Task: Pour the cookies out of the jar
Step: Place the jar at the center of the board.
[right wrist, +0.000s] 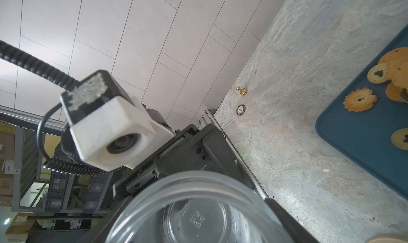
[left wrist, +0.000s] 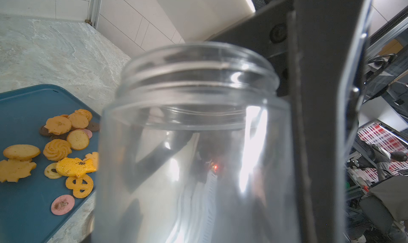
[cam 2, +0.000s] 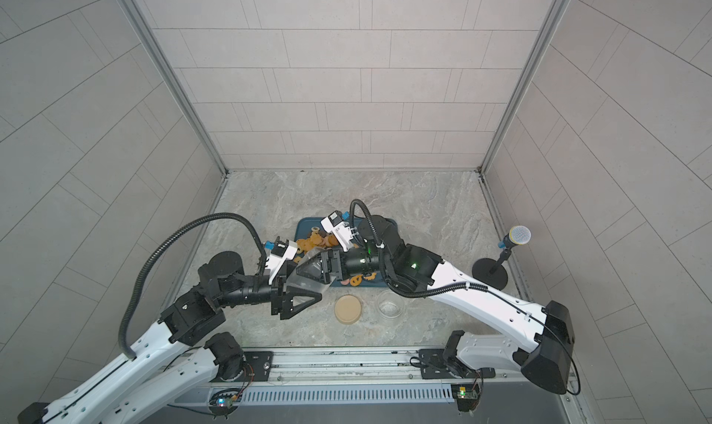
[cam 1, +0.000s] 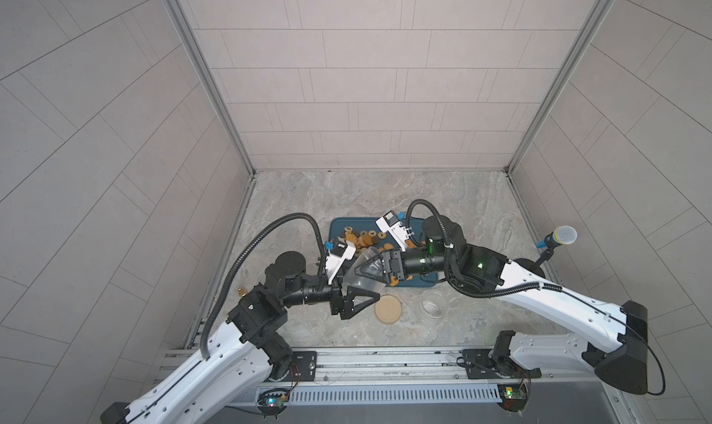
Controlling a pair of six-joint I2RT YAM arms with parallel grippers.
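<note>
- Left gripper (cam 1: 362, 287) is clamped across the body of the clear jar (left wrist: 194, 142). One black finger (left wrist: 320, 120) lies flat against the jar's side, with the base towards the palm.
- The jar is off the table (cam 1: 308, 195), lying roughly on its side between the two arms at the near edge of the blue tray (cam 1: 339, 225). Its threaded mouth faces the right arm, and nothing shows inside it.
- Judging by the thin, glossy wall, the jar is light plastic: smooth, likely slippery, and apt to flex under a hard squeeze. The straight body below the neck looks the best place to hold it. The threaded neck is narrower and ridged, so pads would sit less flat there.
- The cookies (cam 1: 364, 239) lie scattered and partly heaped on the tray, mostly orange-yellow with a few pink and brown. They look light, stiff and brittle, so they should slide out freely rather than cling.
- Right gripper (cam 1: 366, 270) reaches to the jar's mouth end, one triangular finger lying over the jar in both top views. I cannot tell whether it pinches the jar or only rests there.
- A tan round lid (cam 1: 388, 308) lies flat on the table, near the tray's front edge.
- Just right of the lid stands a small clear container (cam 1: 433, 304), upright and apparently empty.
</note>
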